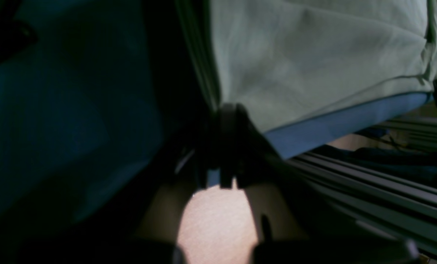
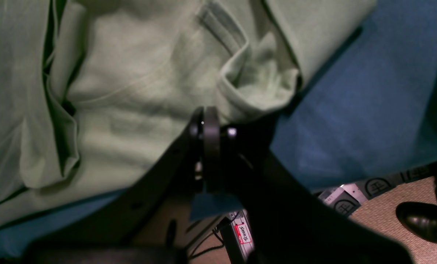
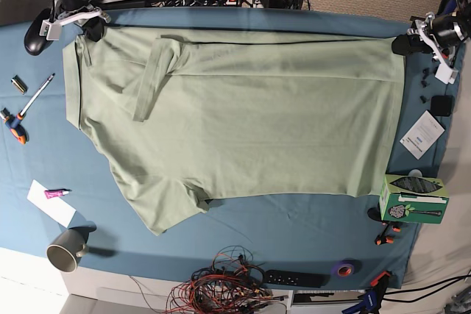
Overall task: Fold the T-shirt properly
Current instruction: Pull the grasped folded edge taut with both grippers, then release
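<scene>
Left gripper [image 3: 401,44] was clamped on the T-shirt [image 3: 243,119] hem corner at 2 o'clock; right gripper [image 3: 94,31] was apparently pinched on collar-end fabric at 10 o'clock. Soft sage knit was held up by one edge over the blue cloth [image 3: 294,226], long axis 9-to-3, collar toward 9.

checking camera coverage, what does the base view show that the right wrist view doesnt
Only the base view shows the whole T-shirt held up over the blue cloth, the mug, the green box and the left gripper. Only the right wrist view shows the placket close up and a black shoe on the floor. Both show the right gripper shut at the shirt's edge.
</scene>
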`<state>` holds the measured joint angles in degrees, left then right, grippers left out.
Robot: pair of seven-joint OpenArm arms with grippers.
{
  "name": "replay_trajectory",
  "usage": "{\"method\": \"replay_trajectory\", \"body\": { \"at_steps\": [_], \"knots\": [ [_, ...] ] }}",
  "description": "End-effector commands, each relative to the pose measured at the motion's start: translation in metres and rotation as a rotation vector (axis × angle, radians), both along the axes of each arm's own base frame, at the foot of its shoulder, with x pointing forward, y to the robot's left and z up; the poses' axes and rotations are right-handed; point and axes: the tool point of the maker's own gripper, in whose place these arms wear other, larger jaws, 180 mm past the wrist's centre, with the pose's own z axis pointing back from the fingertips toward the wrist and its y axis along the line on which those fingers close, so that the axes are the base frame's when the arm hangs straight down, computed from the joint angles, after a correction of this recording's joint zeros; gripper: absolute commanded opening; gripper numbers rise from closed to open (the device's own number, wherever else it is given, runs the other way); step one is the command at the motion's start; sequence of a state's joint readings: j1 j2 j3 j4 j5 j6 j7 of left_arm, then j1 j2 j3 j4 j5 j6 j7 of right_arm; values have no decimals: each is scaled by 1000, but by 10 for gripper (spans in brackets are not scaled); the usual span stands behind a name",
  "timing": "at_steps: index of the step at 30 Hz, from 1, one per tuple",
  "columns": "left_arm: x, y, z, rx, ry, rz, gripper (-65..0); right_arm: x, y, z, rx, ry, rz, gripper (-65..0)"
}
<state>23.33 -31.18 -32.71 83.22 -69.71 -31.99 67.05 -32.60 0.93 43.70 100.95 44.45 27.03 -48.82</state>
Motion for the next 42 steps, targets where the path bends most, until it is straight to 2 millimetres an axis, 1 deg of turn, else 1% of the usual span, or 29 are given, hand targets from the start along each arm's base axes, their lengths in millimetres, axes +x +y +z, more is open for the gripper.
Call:
{"method": "replay_trajectory", "body": {
  "at_steps": [1, 4, 9, 11, 17, 20, 25, 37, 38, 40, 41, 42],
  "knots": [
    [-9, 10, -2, 47, 44, -23, -650, -8, -5, 0, -24, 33, 4, -650],
    [-12, 10, -3, 47, 55, -28, -650, -13, -5, -2, -24, 44, 4, -650],
    [-13, 9, -3, 47, 60, -31, -650, -15, -5, -2, -24, 52, 4, -650],
    [-14, 9, -4, 47, 64, -32, -650, -20, -8, -2, -29, 60, -4, -650],
    [-23, 9, -7, 46, 84, -33, -650, -31, -31, 9, -58, 46, -73, -650],
    [-24, 9, -8, 46, 88, -33, -650, -34, -39, 12, -69, 45, -91, -650],
    [-24, 9, -8, 46, 89, -33, -650, -30, -35, 15, -66, 21, -61, -650],
    [-23, 9, -7, 46, 85, -31, -650, -29, -35, 16, -69, 15, -63, -650],
    [-23, 9, -7, 46, 85, -31, -642, -29, -35, 16, -68, 15, -63, -650],
    [-23, 9, -7, 46, 84, -31, -554, -29, -36, 16, -68, 15, -63, -650],
    [-23, 9, -7, 46, 84, -32, -513, -29, -35, 16, -67, 14, -63, -612],
    [-24, 8, -7, 47, 75, -47, -481, -29, -35, 17, -62, 9, -64, -558]
  ]
}}
